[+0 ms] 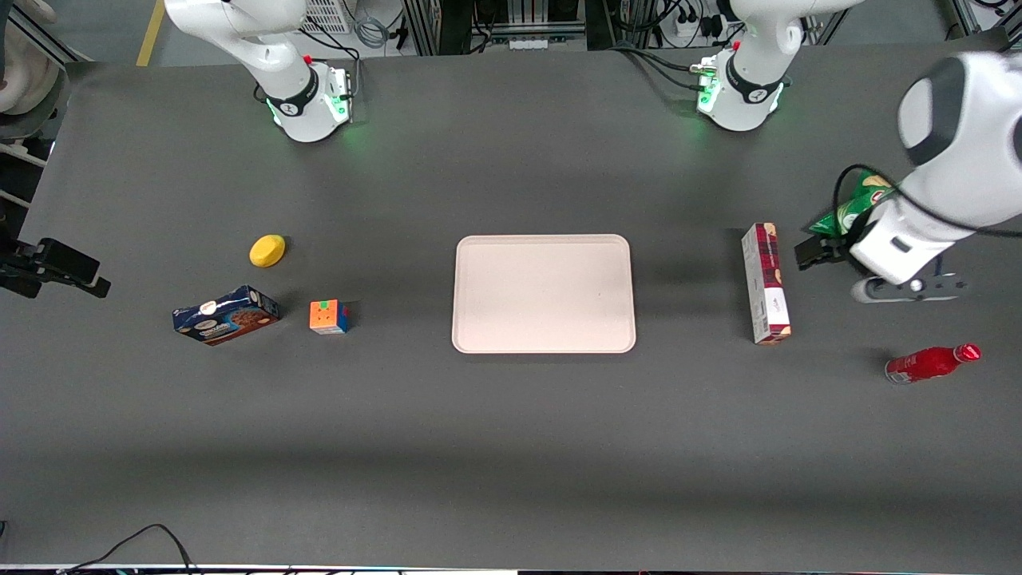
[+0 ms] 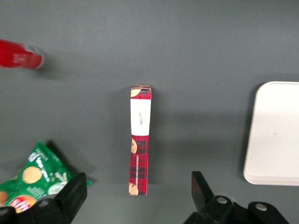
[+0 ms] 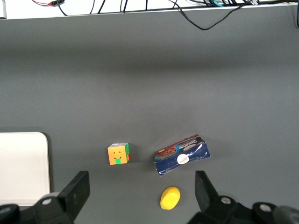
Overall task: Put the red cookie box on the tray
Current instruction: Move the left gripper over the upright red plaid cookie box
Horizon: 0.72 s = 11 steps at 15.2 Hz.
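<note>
Green snack bag (image 1: pixel 856 201) half hidden under arm; maybe chips.

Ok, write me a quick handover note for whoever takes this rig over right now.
Gripper: open, empty, up in the air by the red cookie box, not touching it.
Red cookie box: lying flat on the table, toward the working arm's end, apart from the tray.
Tray: mid-table, nothing on it.
Done: approach only.
Left: come down over the box, grasp it, carry it across and set it on the tray.

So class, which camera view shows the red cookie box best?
The left wrist view: the red cookie box lies whole, close, between the open gripper fingers, label readable. The front view shows it whole but smaller, beside the tray. The right wrist view misses it.
</note>
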Tool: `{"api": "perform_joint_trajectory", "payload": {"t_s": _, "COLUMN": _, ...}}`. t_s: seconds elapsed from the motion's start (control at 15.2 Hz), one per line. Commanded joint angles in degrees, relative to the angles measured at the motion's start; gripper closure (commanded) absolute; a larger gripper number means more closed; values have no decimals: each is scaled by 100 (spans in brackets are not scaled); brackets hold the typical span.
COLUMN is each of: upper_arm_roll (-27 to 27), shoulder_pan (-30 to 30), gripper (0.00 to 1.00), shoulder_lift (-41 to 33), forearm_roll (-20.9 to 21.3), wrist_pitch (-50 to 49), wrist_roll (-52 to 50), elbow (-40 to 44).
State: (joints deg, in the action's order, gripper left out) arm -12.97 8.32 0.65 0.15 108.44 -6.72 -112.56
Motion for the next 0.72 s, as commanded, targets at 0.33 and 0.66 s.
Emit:
{"api": "perform_joint_trajectory", "payload": {"t_s": 0.33, "upper_arm_roll": 40, "shoulder_pan": -84, "gripper": 0, "shoulder_lift": -268, "forearm_roll": -24, "wrist_pitch": 3074, "wrist_roll": -58, "elbow": -2620}}
{"api": "perform_joint_trajectory", "payload": {"t_s": 0.66, "upper_arm_roll": 40, "shoulder_pan": -85, "gripper": 0, "shoulder_lift": 48, "forearm_roll": 29, "wrist_pitch": 3885, "wrist_roll": -58, "elbow": -3061}}
